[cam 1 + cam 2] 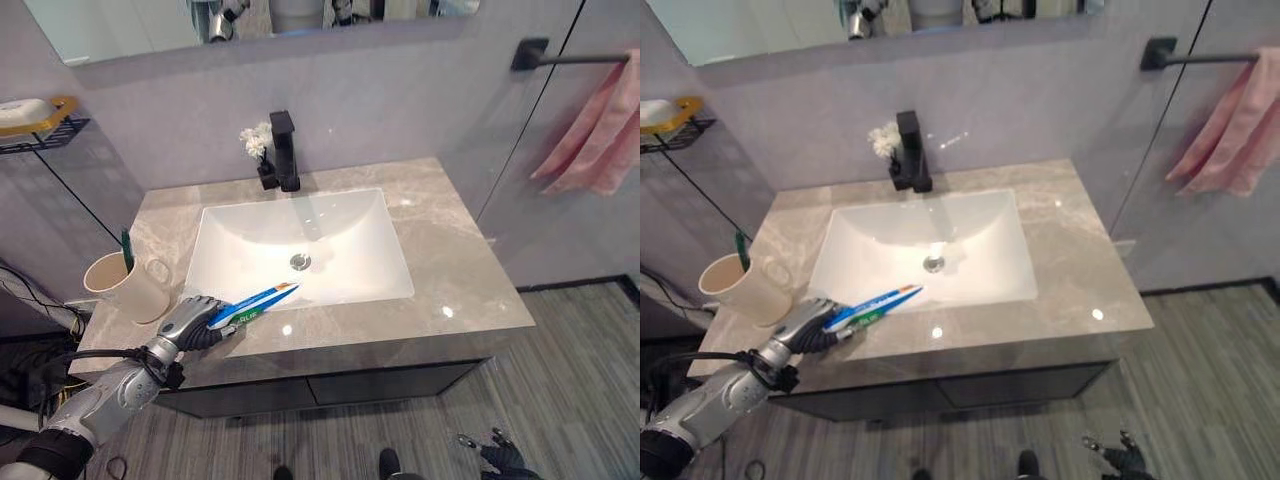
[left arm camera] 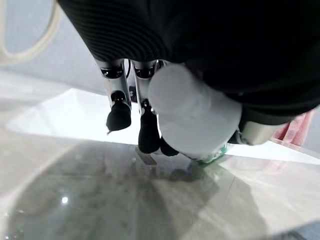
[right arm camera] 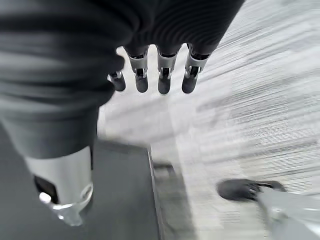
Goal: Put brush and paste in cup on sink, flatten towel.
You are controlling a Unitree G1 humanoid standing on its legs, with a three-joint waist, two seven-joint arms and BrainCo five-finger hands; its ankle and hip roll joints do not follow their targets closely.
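**Paste in hand, cup still to reach**

The left hand [image 1: 192, 322] sits at the front edge of the tabletop [image 1: 450, 270], just left of the sink [image 1: 300, 245], with its fingers curled round the cap end of the toothpaste tube [image 1: 252, 304]. The tube slants up and to the right, its tip out over the basin's front rim. The cup [image 1: 125, 285] stands close by on the tabletop to the hand's left, with what looks like a green toothbrush [image 1: 127, 250] already upright inside. So the step in hand appears to be the paste. The next move would call for lifting the tube clear, bringing the right hand in to take it, and letting go once that hand has hold of it. The pink towel [image 1: 598, 135] hangs bunched on the rail [image 1: 570, 58] at the far right, not yet flattened.

The eye views give the layout: cup, sink, black tap [image 1: 285, 150] and towel. The left wrist view adds the close grip, showing the tube's white rounded end [image 2: 192, 117] pressed under the palm with dark fingertips [image 2: 148, 132] beside it, just above the polished stone. The right wrist view shows the right hand [image 3: 150, 75] hanging low over the floor, fingers straight and relaxed, holding nothing.
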